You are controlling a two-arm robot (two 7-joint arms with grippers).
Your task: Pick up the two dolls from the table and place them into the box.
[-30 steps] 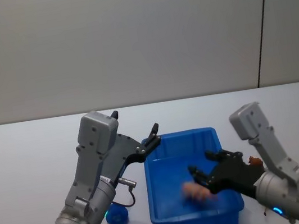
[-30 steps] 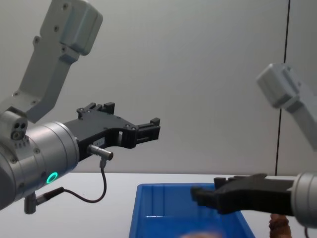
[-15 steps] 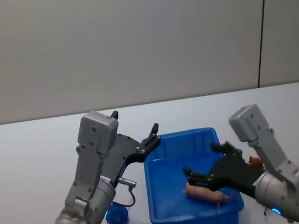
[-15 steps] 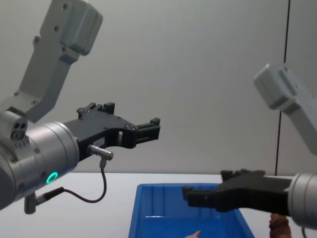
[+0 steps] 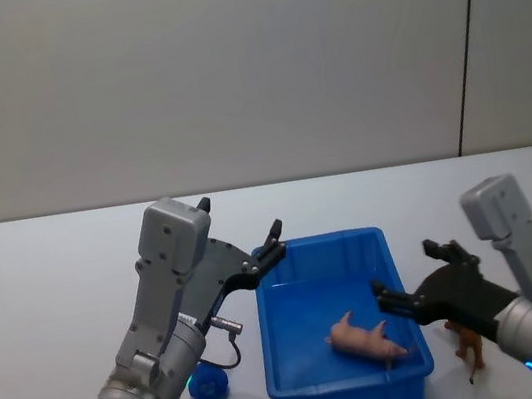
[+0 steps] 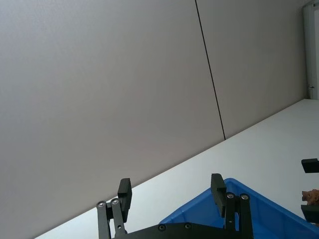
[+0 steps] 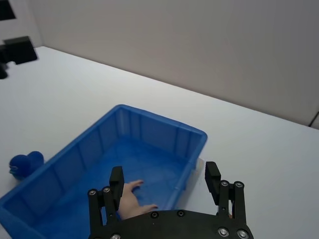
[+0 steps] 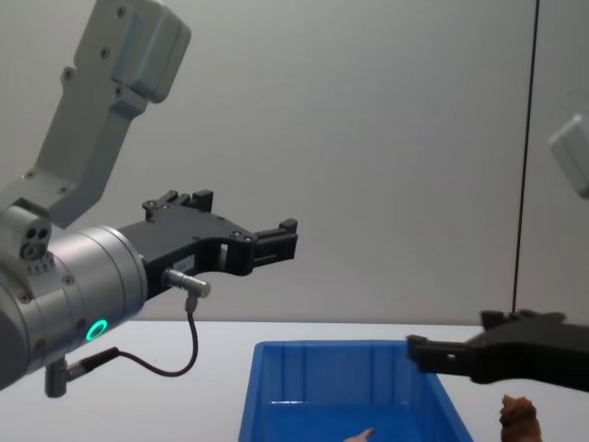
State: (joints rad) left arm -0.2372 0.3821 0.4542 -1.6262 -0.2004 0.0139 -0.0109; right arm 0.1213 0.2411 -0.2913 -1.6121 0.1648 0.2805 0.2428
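The pale pink doll [image 5: 367, 338] lies on its side inside the blue box [image 5: 321, 242], near the box's right wall. It also shows in the right wrist view as the pink doll [image 7: 130, 196] just behind my right gripper's fingers. The shaggy brown doll [image 5: 466, 342] stands on the white table right of the box. My right gripper [image 5: 404, 274] hovers open and empty over the box's right rim, between the two dolls. My left gripper [image 5: 268, 243] hangs open and empty in the air above the box's far left corner.
A small blue toy [image 5: 206, 383] sits on the table left of the box, below my left arm. Bare white table [image 5: 48, 295] stretches to the left and behind the box. A grey wall closes off the back.
The pink doll dropped from my right gripper and came to rest in the box. The right gripper drew back to the right, uncovering the brown doll. The left arm stayed still.
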